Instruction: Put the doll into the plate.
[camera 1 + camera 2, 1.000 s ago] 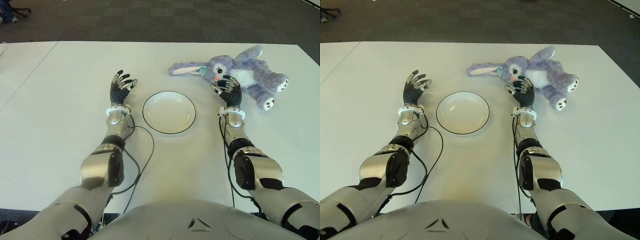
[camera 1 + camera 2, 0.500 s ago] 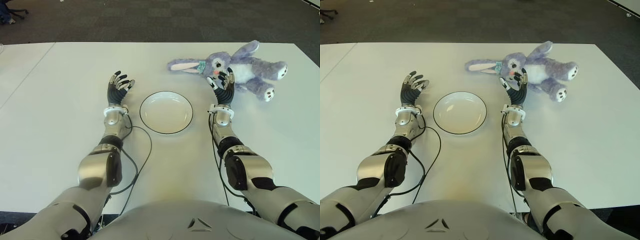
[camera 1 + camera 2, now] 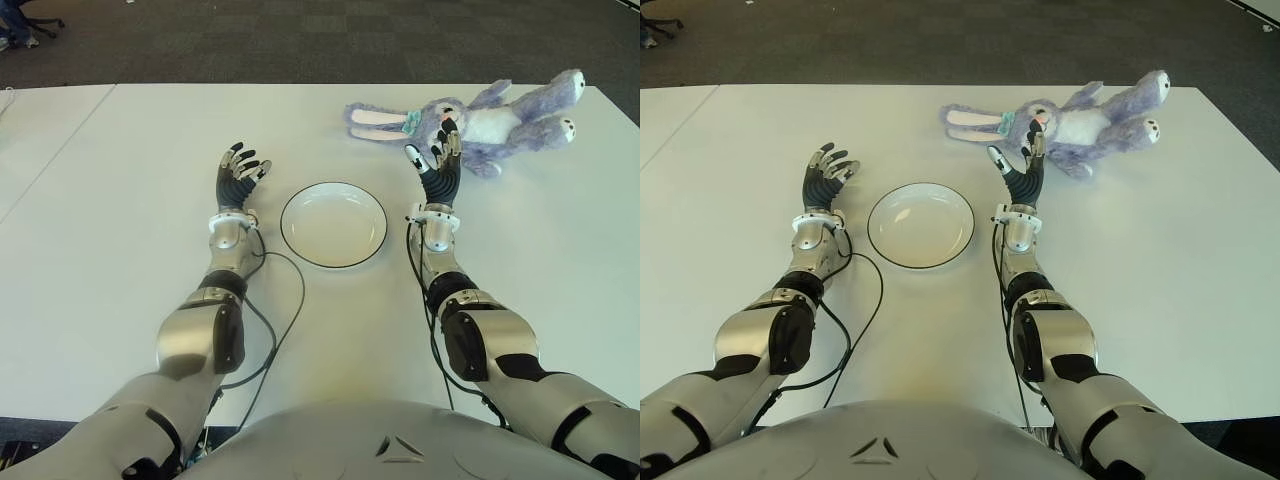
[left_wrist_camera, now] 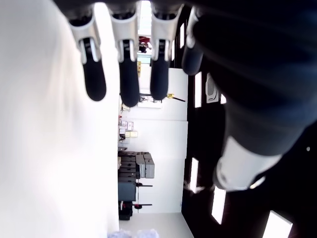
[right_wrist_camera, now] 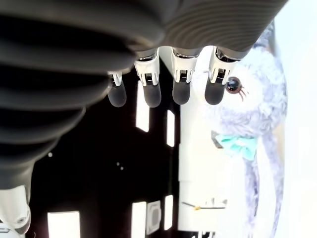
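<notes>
A dark carpet of square tiles covers the floor beyond a broad white table, whose matte top fills most of both eye views; a seam divides it from a second white panel at the robot's far left. At the top left corner of the left eye view the wheeled base of a chair stands on the carpet. Near the middle of the table sits the plate, round, shallow and glossy white with a thin dark rim, holding nothing. The doll is a plush rabbit with fluffy lavender fur, a paler belly, long ears lined in pink, a small turquoise bow by one ear and white-soled feet; it lies on the table at the far right, well apart from the plate, with its ears pointing toward the table's centre. The right hand stands just in front of the rabbit's head, its black ribbed fingers spread and straight, grasping nothing. The left hand shows to the left of the plate, fingers likewise apart and relaxed, holding nothing. Black cables trail from both forearms across the tabletop.
</notes>
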{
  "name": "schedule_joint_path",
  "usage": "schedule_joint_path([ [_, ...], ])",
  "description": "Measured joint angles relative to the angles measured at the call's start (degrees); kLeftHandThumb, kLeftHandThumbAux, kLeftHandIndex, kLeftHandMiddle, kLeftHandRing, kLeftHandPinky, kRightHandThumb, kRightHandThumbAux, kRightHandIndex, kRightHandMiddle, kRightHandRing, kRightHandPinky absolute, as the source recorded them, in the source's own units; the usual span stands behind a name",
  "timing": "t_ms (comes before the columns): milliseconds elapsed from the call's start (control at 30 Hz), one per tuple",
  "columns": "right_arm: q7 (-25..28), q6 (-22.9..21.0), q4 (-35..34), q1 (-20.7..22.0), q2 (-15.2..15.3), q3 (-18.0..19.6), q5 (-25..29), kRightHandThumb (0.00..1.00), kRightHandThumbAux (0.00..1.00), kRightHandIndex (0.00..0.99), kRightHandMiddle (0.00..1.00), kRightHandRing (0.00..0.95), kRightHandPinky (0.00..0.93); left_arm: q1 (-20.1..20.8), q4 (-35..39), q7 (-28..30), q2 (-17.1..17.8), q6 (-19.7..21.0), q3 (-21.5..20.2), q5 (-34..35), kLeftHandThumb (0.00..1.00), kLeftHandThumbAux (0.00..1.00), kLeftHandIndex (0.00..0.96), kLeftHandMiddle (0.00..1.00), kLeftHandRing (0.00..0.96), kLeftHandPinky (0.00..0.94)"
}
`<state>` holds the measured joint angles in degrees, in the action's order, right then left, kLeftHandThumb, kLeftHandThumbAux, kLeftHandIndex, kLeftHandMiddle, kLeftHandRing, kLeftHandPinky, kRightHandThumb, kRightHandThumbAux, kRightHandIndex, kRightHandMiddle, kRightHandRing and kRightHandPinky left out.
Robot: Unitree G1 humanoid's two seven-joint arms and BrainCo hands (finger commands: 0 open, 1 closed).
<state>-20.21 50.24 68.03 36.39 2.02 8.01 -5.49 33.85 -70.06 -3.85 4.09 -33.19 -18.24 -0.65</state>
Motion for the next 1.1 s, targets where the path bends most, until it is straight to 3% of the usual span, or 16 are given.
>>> schedule_joint_path([
  [167, 0.59, 0.82, 0.19, 0.19, -0.18, -0.01, 0.15, 0.079, 0.615, 0.001, 0.0, 0.0, 0.026, 0.01, 0.0, -0.37, 0.0, 0.04, 0.52, -0.04, 0.135, 0.792, 0.153, 0.263, 0.305, 0.318],
  [667, 0.72, 0.68, 0.95, 0.64, -0.72, -0.45, -0.01, 0.105, 0.614, 0.043, 0.036, 0.029, 0.059, 0.02, 0.0, -0.51, 0.0, 0.07, 0.94, 0.02, 0.142, 0.79, 0.148, 0.261, 0.305, 0.341],
  [1100, 0.9, -2.43, 2.33, 1.92, 0.32, -1.28, -0.59, 0.107, 0.629, 0.048, 0.044, 0.037, 0.063, 0.25, -0.01, -0.52, 0.0, 0.54, 1.02, 0.11, 0.14, 0.778, 0.148, 0.262, 0.3, 0.318],
])
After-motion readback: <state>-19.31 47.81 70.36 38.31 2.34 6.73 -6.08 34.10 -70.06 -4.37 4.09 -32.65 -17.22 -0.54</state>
